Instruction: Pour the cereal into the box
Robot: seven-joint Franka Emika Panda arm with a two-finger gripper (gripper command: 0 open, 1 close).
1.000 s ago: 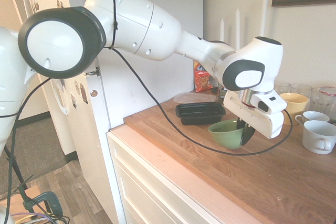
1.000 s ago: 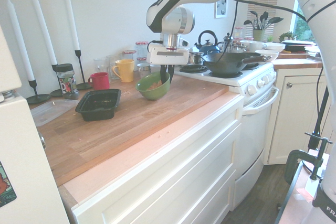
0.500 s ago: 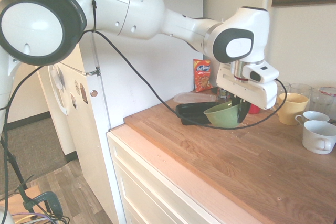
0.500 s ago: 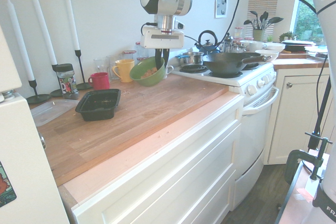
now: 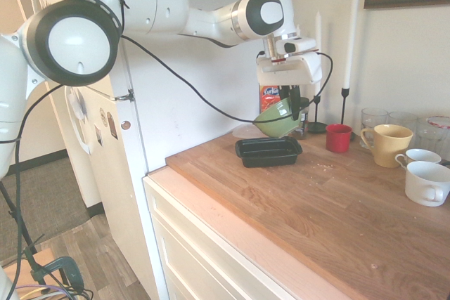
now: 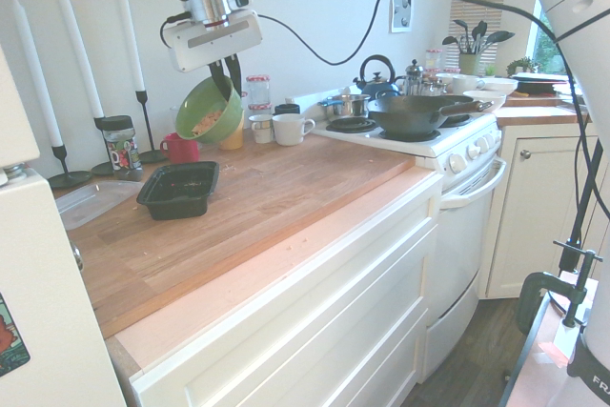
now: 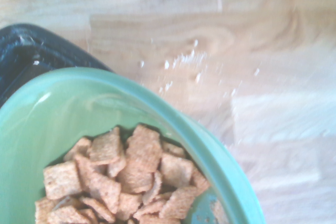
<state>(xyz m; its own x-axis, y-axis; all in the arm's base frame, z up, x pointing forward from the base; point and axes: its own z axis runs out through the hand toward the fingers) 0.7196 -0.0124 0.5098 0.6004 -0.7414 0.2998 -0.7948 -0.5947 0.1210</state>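
Wooden worktop (image 6: 286, 178) at centre frame held the black plastic tray (image 6: 179, 190); the white two-finger tool (image 6: 225, 78), gripping the tilted green bowl (image 6: 209, 111) of tan cereal squares (image 6: 207, 122), had lifted it nearer, so pouring seemed next.

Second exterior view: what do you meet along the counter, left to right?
Lid → jar → box → green bowl → white mug → pan

Red cup (image 5: 338, 138) and yellow mug (image 5: 391, 145) nr. black box (image 5: 268, 152), potential obstacles.
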